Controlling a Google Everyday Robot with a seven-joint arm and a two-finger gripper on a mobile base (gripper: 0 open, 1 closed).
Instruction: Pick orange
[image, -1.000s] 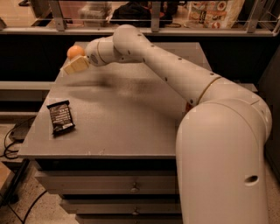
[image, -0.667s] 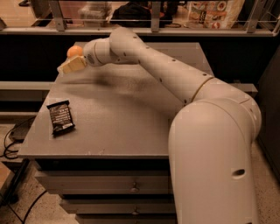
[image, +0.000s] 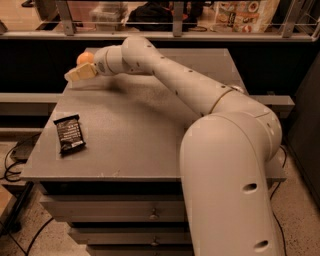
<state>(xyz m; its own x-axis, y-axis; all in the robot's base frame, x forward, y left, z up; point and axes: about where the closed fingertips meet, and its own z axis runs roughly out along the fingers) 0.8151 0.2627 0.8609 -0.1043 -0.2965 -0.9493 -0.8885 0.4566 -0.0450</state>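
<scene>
Grey bench (image: 150, 125) fills the middle of the view, and right at its far left corner we have the orange (image: 84, 57), a small round fruit peeking out just above the gripper (image: 79, 73). The gripper is at that same corner, its pale tan end pointing left and a little downward, pressed close against the near side of the orange. Is it clamped on the fruit or only beside it? Only beside it, though the gripper hides the lower half of the orange.

From there the white arm (image: 190, 85) runs back to the right, low across the far half of the bench, and bends into the big white robot body (image: 230, 190) in the right foreground.

Near the left front edge, a dark snack packet (image: 69, 134) lies flat, well apart from the orange and the gripper.

Below the bench front, drawers (image: 115, 212) are stacked. Cables (image: 10, 160) trail on the floor at the left. Behind it all, a dark ledge with a metal rail (image: 175, 35), and a printed bag (image: 245, 12) up at the top right.
</scene>
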